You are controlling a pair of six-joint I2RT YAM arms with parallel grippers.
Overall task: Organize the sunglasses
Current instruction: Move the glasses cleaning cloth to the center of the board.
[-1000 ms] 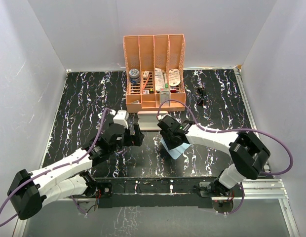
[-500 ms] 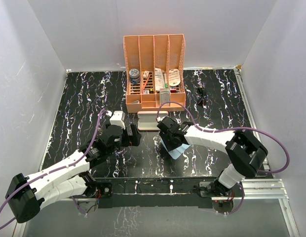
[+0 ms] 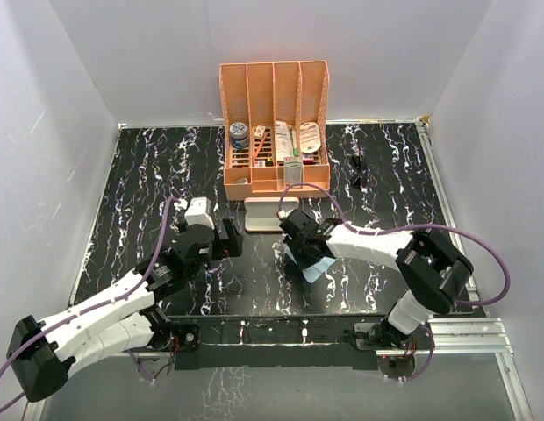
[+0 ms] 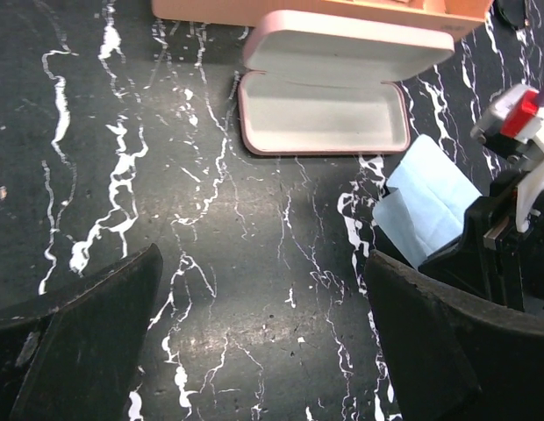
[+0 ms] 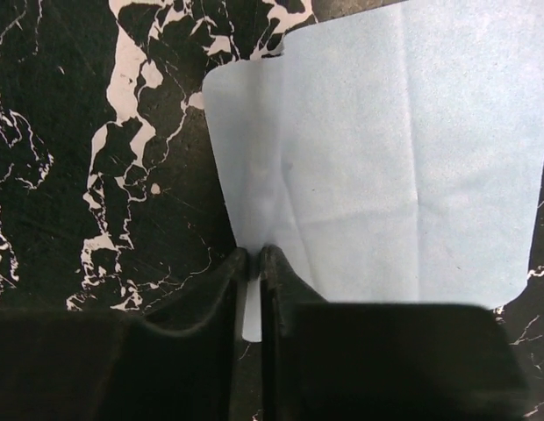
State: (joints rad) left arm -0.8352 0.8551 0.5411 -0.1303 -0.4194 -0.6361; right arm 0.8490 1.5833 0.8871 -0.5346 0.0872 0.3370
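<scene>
1. The right gripper (image 5: 254,256) is closed almost fully. A raised fold at the near edge of the light blue cloth (image 5: 377,158) is pinched between its fingers.
2. The left gripper (image 4: 261,263) is held wide open over the bare table (image 3: 149,175). Nothing is held in it.
3. The sunglasses (image 3: 358,169) are found on the table, beyond the right gripper and off to its right, well apart from it. They lie near the right end of the orange organiser (image 3: 275,123).
4. The right arm is judged the nearer of the two. From the left gripper, the sunglasses are reached only by crossing past the right gripper.
5. The long axis of the sunglasses is judged to run away from the right gripper rather than across it. This reading is tentative, as the frame is small and dark against the dark table.
6. The pink case (image 4: 323,151) is seen open and empty, just beyond the right gripper and slightly to its left. Its long axis is set crosswise.
7. The following cannot be determined:
   - whether the cloth is lifted clear of the table;
   - whether the arms of the sunglasses are folded.
8. The sunglasses are only partly made out in the left wrist view, and not in the right.
</scene>
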